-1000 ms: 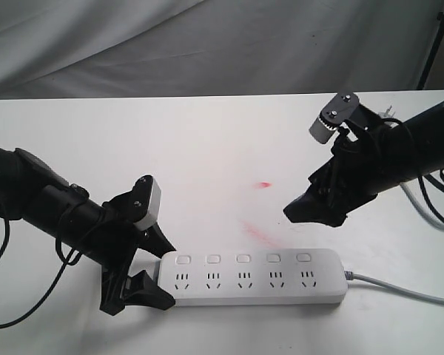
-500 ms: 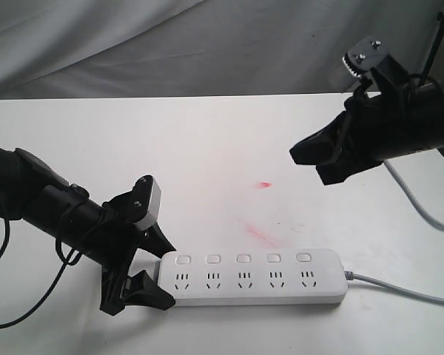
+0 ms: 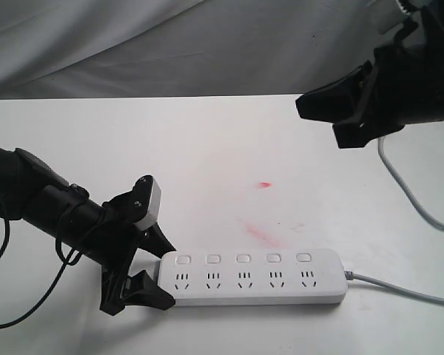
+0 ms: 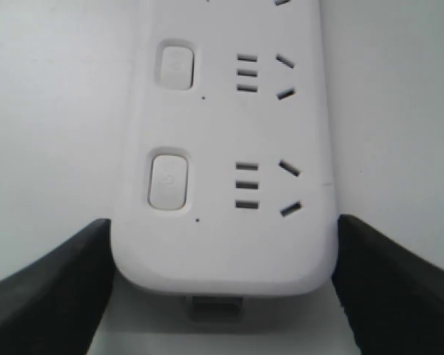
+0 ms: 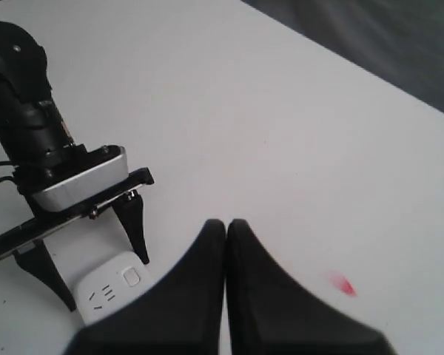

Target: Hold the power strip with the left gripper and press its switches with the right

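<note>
The white power strip (image 3: 255, 285) lies along the table's front edge, sockets up, with its row of switches (image 3: 243, 259) on the far side. My left gripper (image 3: 166, 277) straddles the strip's left end, one black finger against each long side, holding it. The left wrist view shows the power strip (image 4: 229, 118) end-on between the fingers (image 4: 66, 281), with a switch (image 4: 168, 180) close by. My right gripper (image 3: 305, 108) hangs high at the upper right, shut and empty, far from the switches. In its own view the right gripper (image 5: 226, 225) points out over bare table, with the strip's held end (image 5: 107, 292) off to the lower left.
A grey cord (image 3: 399, 290) runs off the strip's right end towards the table edge. Another grey cable (image 3: 407, 185) loops down below the right arm. Red smears (image 3: 260, 235) mark the white table (image 3: 207, 148). Grey cloth hangs behind.
My right gripper has risen and drawn back to the upper right, away from the strip, and its jaws have closed. The left gripper and strip have not moved.
</note>
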